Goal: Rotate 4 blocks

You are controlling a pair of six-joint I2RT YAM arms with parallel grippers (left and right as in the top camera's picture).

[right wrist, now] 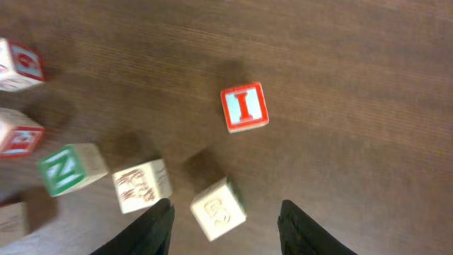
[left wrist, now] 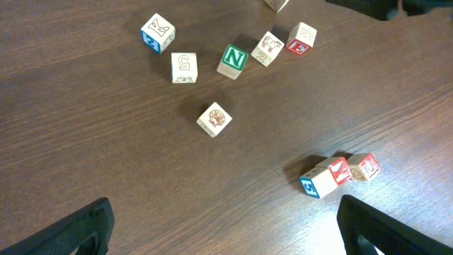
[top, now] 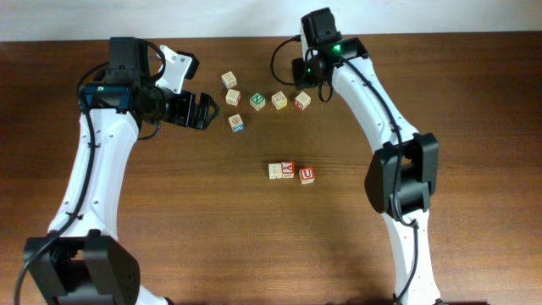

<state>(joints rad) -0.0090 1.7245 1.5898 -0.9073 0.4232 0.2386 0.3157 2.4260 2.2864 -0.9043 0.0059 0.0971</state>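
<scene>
My right gripper (right wrist: pixel 225 210) is open, its jaws well above a pale-lettered block (right wrist: pixel 218 209) with a green edge. The block sits tilted on the table nearer the left finger (right wrist: pixel 159 225), and neither finger touches it. From above, this block (top: pixel 302 101) ends a row that also holds a picture block (top: pixel 279 101) and a green N block (top: pixel 257 102). A red U block (top: pixel 306 175) lies with two others in a cluster mid-table. My left gripper (left wrist: pixel 225 212) stands wide open over bare wood, also seen at the left (top: pixel 203 110).
The red I cube (right wrist: pixel 244 108) lies just beyond the right fingers. It is hidden under the right arm in the overhead view. A K cube with a blue side (left wrist: pixel 157 33), a 5 cube (left wrist: pixel 184 67) and a picture cube (left wrist: pixel 214 119) stand left of the row.
</scene>
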